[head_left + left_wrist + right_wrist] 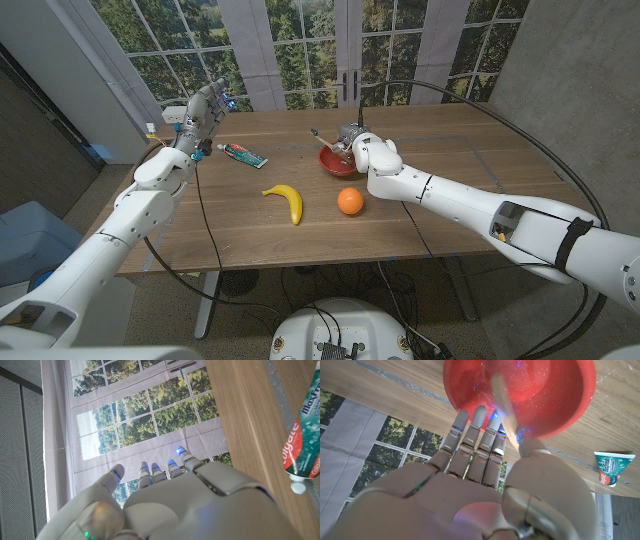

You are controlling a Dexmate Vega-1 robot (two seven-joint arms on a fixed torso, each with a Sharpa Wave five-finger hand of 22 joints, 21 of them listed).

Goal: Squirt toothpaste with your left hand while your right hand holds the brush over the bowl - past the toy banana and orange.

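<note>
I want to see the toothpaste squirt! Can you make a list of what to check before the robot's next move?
1. Left hand gripping the toothpaste tube: not ok. The tube lies on the table and the hand is raised beside it with nothing in it.
2. Right hand at the red bowl: ok.
3. Brush held by the right hand: ok. Its handle runs past the fingers over the bowl in the right wrist view.
4. Toy banana and orange away from the bowl and tube: ok, both lie nearer the robot.
5. Tube's cap off: not ok, a white cap shows on it.
</note>
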